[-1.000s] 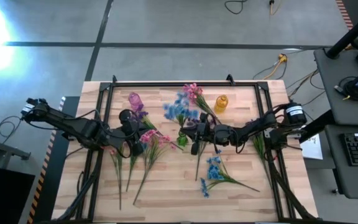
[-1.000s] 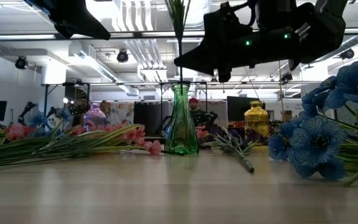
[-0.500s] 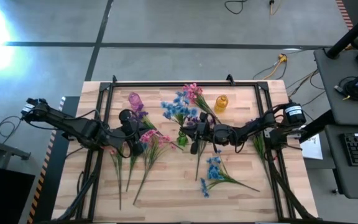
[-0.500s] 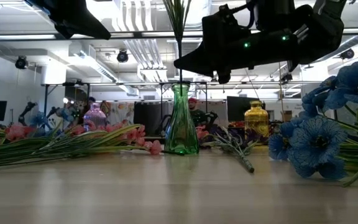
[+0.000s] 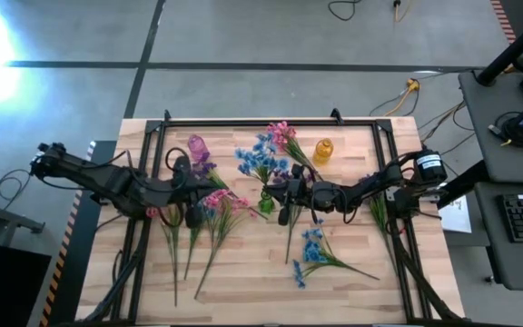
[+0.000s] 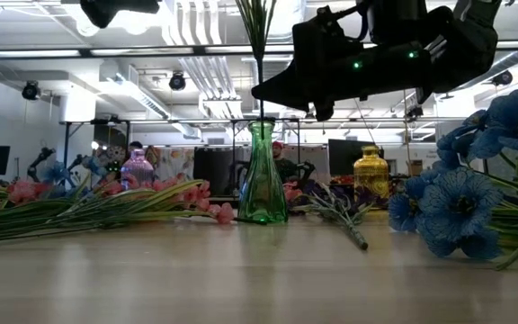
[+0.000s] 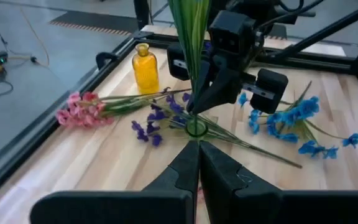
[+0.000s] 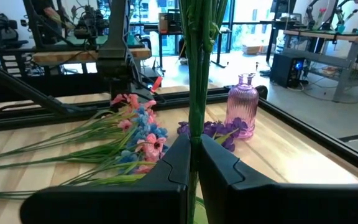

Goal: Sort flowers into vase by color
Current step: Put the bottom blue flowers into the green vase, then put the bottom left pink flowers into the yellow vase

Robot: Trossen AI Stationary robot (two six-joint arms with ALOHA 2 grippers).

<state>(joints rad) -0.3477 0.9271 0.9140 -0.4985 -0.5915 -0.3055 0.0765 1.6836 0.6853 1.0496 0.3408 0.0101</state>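
A green vase (image 5: 266,202) (image 6: 261,175) stands mid-table. A blue flower sprig rises upright out of it, its blossoms (image 5: 260,160) at the top. My right gripper (image 5: 275,195) (image 8: 192,146) is shut on the sprig's stem above the vase. My left gripper (image 5: 196,211) (image 7: 199,149) hovers shut and empty over a bundle of pink and blue flowers (image 5: 214,207) lying at the left. More blue flowers (image 5: 311,250) lie nearer, pink ones (image 5: 284,136) at the far side, and purple ones (image 5: 205,168) by a purple vase (image 5: 197,145). My right gripper pinches the sprig's green stem (image 8: 194,121) between its two fingers, partway up its length. The fingers come level from the table's right side and lie across the stem. The stem stands upright, and its lower end (image 6: 261,112) reaches down into the green vase's mouth.
A yellow vase (image 5: 322,151) (image 7: 145,68) stands at the far side, right of the pink flowers. Long stems of the left bundle (image 5: 193,254) run toward the near edge. A black frame (image 5: 243,121) rims the wooden table.
My left gripper has risen, shut and empty, nearly out of the top of the low view. My right gripper has kept still with the stem in the green vase.
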